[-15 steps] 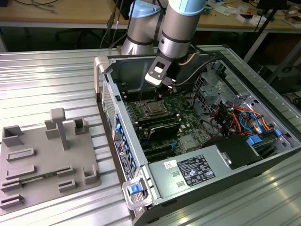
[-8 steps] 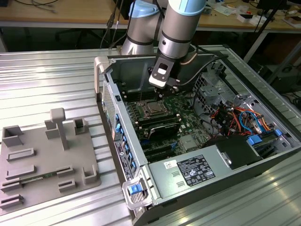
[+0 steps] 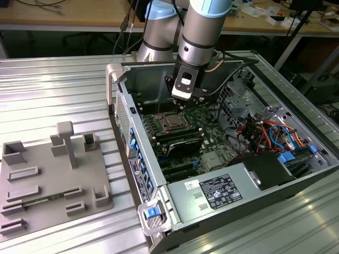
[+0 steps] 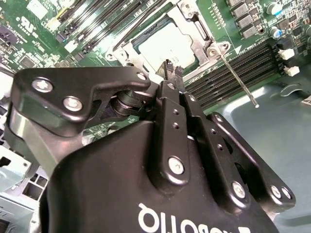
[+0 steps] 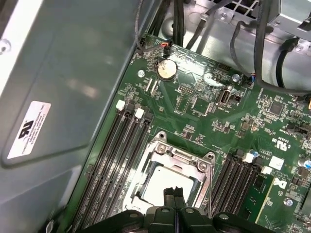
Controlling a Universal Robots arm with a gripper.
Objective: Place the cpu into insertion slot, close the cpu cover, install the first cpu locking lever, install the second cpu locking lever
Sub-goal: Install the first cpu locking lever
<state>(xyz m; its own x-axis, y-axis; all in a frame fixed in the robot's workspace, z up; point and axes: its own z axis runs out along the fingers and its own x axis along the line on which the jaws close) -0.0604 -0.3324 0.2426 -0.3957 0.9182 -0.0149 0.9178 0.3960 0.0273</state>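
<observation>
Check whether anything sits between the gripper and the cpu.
Nothing visible does. In the first wrist view the gripper hangs over the bare top of the cpu, with the cpu cover framing it.

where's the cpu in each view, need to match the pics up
Exterior view: the cpu is the small silvery square on the green motherboard, inside the open case.
Second wrist view: the cpu is the pale square just beyond the tips of the gripper.
First wrist view: the cpu lies inside a silvery frame, at the gripper's tips.
Shared landmark: the long black memory slots flanking it.
</observation>
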